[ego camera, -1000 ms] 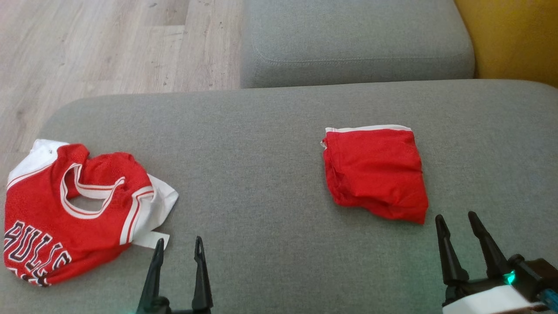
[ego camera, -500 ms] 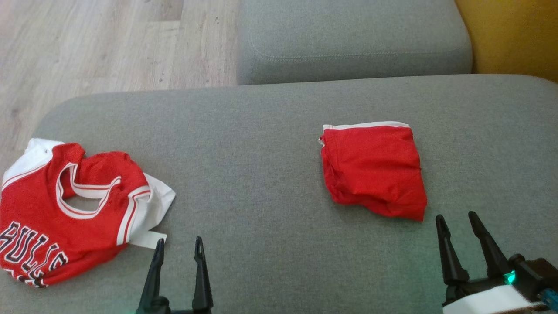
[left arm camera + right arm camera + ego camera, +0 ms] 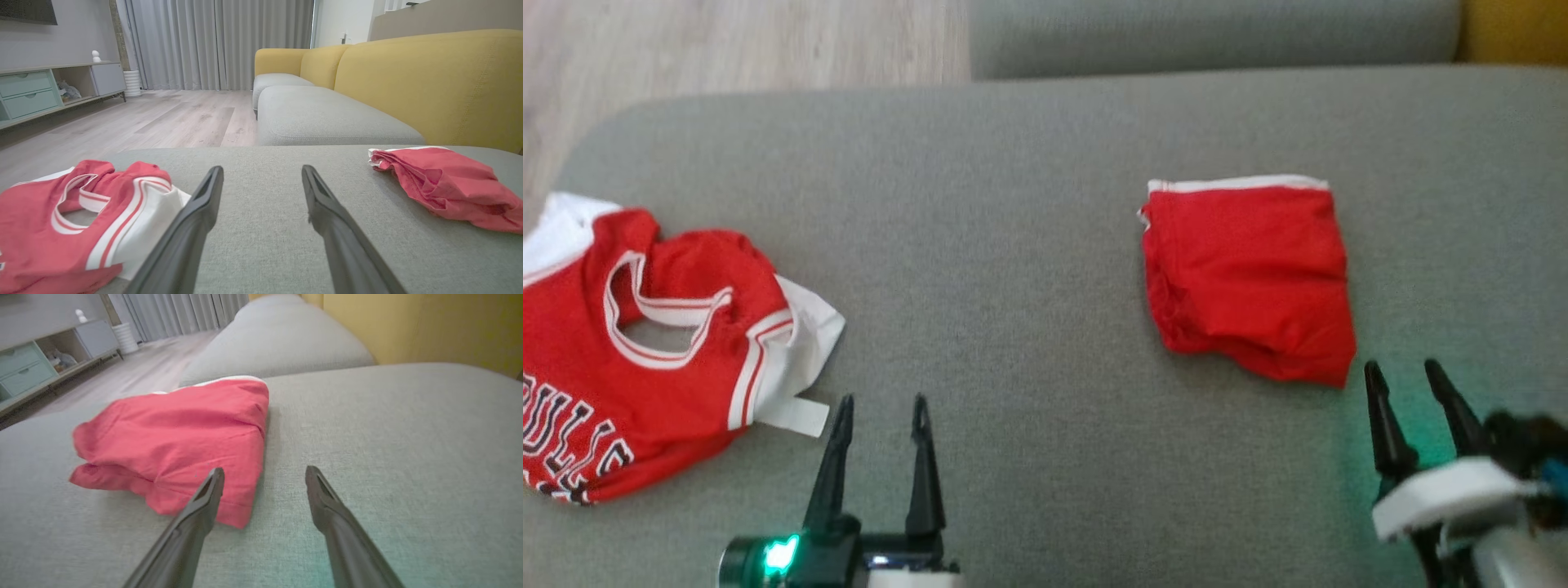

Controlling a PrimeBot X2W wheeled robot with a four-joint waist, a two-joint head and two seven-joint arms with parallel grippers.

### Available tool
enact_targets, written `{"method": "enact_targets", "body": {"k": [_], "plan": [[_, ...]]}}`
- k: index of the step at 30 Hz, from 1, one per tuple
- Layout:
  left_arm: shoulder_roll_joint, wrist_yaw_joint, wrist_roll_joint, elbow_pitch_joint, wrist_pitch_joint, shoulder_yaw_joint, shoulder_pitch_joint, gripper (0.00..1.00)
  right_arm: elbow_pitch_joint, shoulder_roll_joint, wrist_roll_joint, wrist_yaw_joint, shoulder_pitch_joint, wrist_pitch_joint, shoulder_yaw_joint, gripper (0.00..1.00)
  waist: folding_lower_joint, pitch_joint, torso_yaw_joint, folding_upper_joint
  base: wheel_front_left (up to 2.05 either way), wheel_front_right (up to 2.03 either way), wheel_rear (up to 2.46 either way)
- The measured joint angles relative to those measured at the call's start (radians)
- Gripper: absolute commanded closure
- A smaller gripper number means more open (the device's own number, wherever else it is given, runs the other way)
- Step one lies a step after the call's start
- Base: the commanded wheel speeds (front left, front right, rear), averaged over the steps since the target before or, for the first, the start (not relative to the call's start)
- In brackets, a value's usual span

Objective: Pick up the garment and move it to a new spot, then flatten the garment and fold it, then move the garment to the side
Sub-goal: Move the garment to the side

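just left of the left claw [image 3: 880, 402] lies the crumpled jersey [image 3: 621, 408].

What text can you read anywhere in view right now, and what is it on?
"ULLS": black, white-edged letters on the crumpled red and white jersey, in the head view; the letter before them is cut off by the picture's edge.
White tag at the jersey's edge: too blurred to read.
Folded red garment: no text visible.

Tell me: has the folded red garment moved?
No. The folded red garment keeps its gap from the Bulls jersey; the whole head view shifted, so the camera moved.
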State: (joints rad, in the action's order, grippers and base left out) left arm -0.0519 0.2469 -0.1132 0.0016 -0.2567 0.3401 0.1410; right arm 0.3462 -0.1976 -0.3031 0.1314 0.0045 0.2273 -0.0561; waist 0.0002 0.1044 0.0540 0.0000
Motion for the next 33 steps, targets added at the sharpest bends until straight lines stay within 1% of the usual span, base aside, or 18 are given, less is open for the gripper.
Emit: {"method": "enact_targets", "body": {"k": [4, 10, 14, 15, 16, 17, 18, 22, 23, 24, 26, 30, 33], "plan": [[0.000, 0.001, 0.002, 0.001, 0.000, 0.025, -0.041, 0.00, 0.095, -0.029, -0.051, 0.000, -0.121, -0.078, -0.016, 0.00, 0.0001, 0.044, 0.004, 0.0000, 0.00, 0.00, 0.00], [0.000, 0.010, 0.002, 0.015, 0.000, 0.063, -0.077, 0.00, 0.203, -0.076, -0.156, 0.000, -0.275, -0.145, -0.061, 0.00, 0.0000, 0.092, 0.010, 0.0000, 0.00, 0.00, 0.00], [0.000, 0.013, 0.002, 0.022, 0.000, 0.081, -0.103, 0.00, 0.258, -0.100, -0.232, 0.000, -0.336, -0.209, -0.148, 0.00, 0.0000, 0.114, 0.013, 0.0000, 0.00, 0.00, 0.00], [0.000, 0.015, 0.002, 0.025, 0.000, 0.082, -0.107, 0.00, 0.269, -0.102, -0.253, 0.000, -0.347, -0.231, -0.179, 0.34, -0.0001, 0.120, 0.013, 0.0000, 0.00, 0.00, 0.00], [0.000, 0.017, 0.002, 0.028, 0.000, 0.084, -0.111, 0.00, 0.276, -0.104, -0.275, 0.000, -0.355, -0.250, -0.209, 0.80, 0.0000, 0.124, 0.014, 0.0000, 0.00, 0.00, 0.00], [0.000, 0.017, 0.002, 0.031, 0.000, 0.086, -0.117, 0.00, 0.278, -0.105, -0.300, 0.000, -0.361, -0.259, -0.231, 0.80, 0.0000, 0.129, 0.014, 0.0000, 0.00, 0.00, 0.00], [0.000, 0.018, 0.002, 0.031, 0.000, 0.088, -0.123, 0.00, 0.277, -0.114, -0.320, 0.000, -0.369, -0.263, -0.246, 1.00, -0.0002, 0.133, 0.014, 0.0000, 0.00, 0.00, 0.00], [0.000, 0.027, 0.009, 0.026, 0.000, 0.091, -0.146, 0.00, 0.279, -0.163, -0.342, 0.000, -0.404, -0.243, -0.285, 1.00, -0.0002, 0.155, -0.002, 0.0000, 0.00, 0.00, 0.00], [0.001, 0.026, 0.013, 0.023, 0.000, 0.094, -0.158, 0.00, 0.278, -0.202, -0.347, 0.000, -0.422, -0.232, -0.293, 1.00, -0.0002, 0.172, -0.017, 0.0000, 0.00, 0.00, 0.00], [0.001, 0.026, 0.013, 0.023, 0.000, 0.094, -0.158, 0.00, 0.278, -0.202, -0.347, 0.000, -0.422, -0.232, -0.293, 1.00, -0.0002, 0.172, -0.017, 0.0000, 0.00, 0.00, 0.00], [0.001, 0.026, 0.025, 0.022, 0.000, 0.096, -0.174, 0.00, 0.272, -0.257, -0.348, 0.000, -0.443, -0.227, -0.299, 1.00, -0.0001, 0.194, -0.034, 0.0000, 0.00, 0.00, 0.00], [0.001, 0.019, 0.047, 0.021, 0.000, 0.097, -0.229, 0.00, 0.249, -0.386, -0.365, 0.000, -0.490, -0.227, -0.294, 1.00, -0.0001, 0.254, -0.071, 0.0000, 0.00, 0.00, 0.00], [0.002, 0.003, 0.058, 0.021, 0.000, 0.098, -0.287, 0.00, 0.241, -0.469, -0.383, 0.000, -0.517, -0.227, -0.270, 1.00, 0.0000, 0.308, -0.097, 0.0000, 0.00, 0.00, 0.00]]}}
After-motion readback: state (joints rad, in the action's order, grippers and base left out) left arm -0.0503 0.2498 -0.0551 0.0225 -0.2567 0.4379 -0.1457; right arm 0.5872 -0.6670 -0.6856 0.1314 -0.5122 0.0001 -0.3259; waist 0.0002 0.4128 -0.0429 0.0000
